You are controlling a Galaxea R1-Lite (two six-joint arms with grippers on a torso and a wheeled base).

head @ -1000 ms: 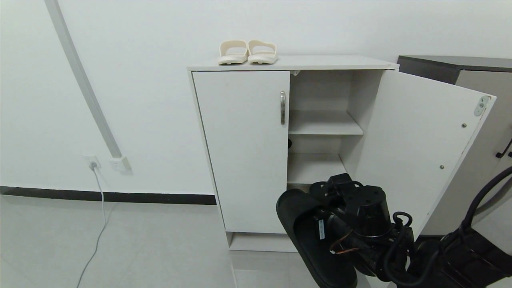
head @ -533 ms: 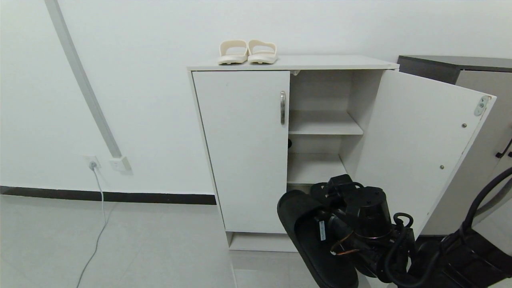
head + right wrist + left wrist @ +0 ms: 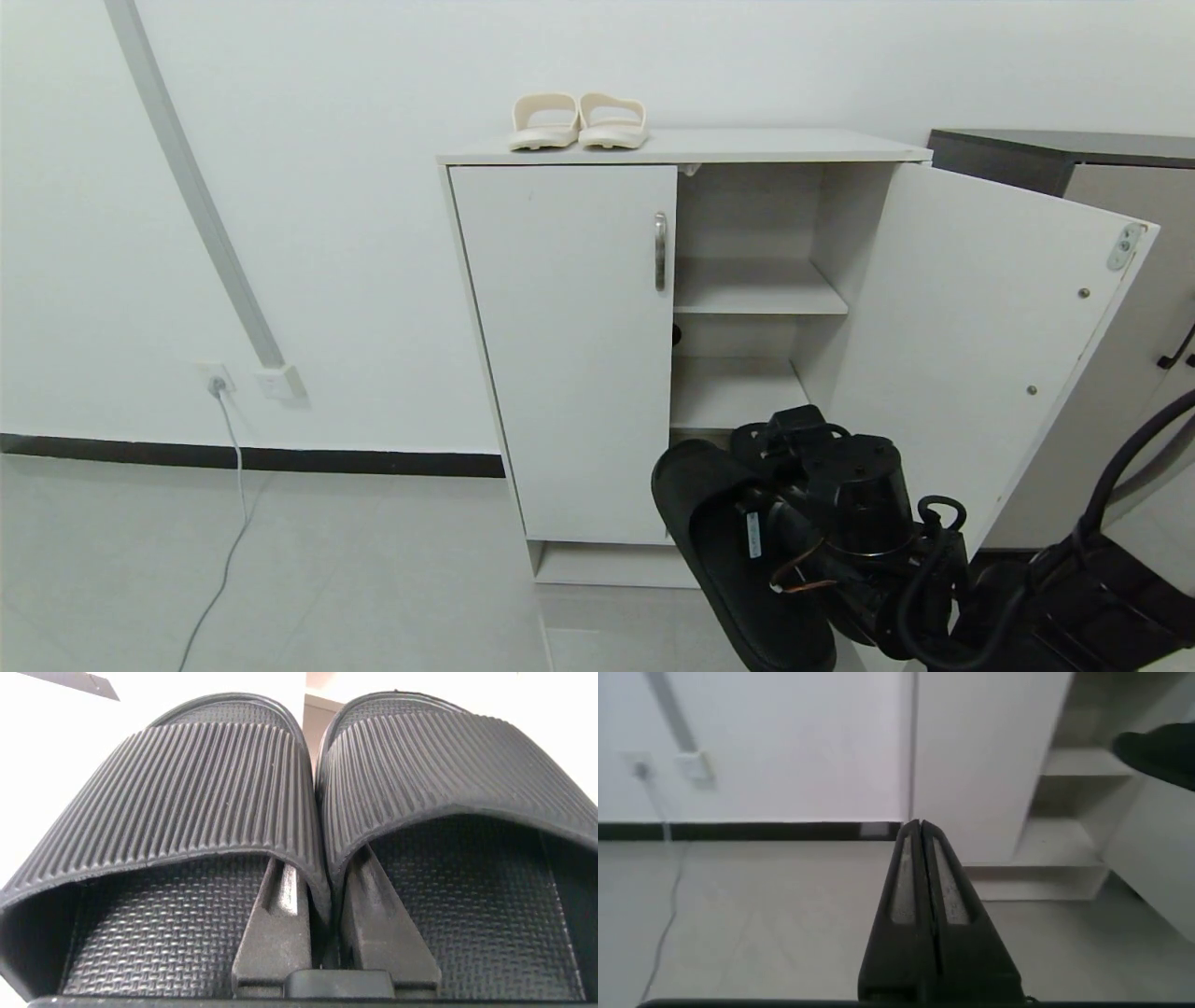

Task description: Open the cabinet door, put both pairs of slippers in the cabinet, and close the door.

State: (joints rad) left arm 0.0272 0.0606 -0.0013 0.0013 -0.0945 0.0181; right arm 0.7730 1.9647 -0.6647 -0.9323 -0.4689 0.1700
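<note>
Since a second ago we see the black slippers [image 3: 728, 551] held still before the cabinet [image 3: 747, 145]. They sit in the right gripper [image 3: 322, 873], whose fingers [image 3: 276, 924] are clamped on the pair's two inner side walls, one finger inside each slipper. Our left gripper [image 3: 920, 835] has its fingers pressed flat together with nothing between them, out over the pale tiled floor [image 3: 766, 915].

Going from the left, the white wall [image 3: 355, 233] carries a grey conduit [image 3: 191, 201] slanting down to a socket [image 3: 217, 378], from which a cable [image 3: 229, 523] trails onto the floor. A dark skirting band [image 3: 233, 457] runs along the wall's foot.

On the left of the cabinet's top, cream slippers [image 3: 579, 121] lie side by side. Its left-hand door [image 3: 569, 355] is closed, with the handle [image 3: 660, 250] at its inner edge. Two shelves [image 3: 756, 289] show beyond, and a small dark thing at the back of the middle level we cannot make out. The black slippers hang tilted just before the bottom compartment. The right-hand door [image 3: 971, 345] stands swung wide, with a grey cabinet [image 3: 1120, 187] beside it
</note>
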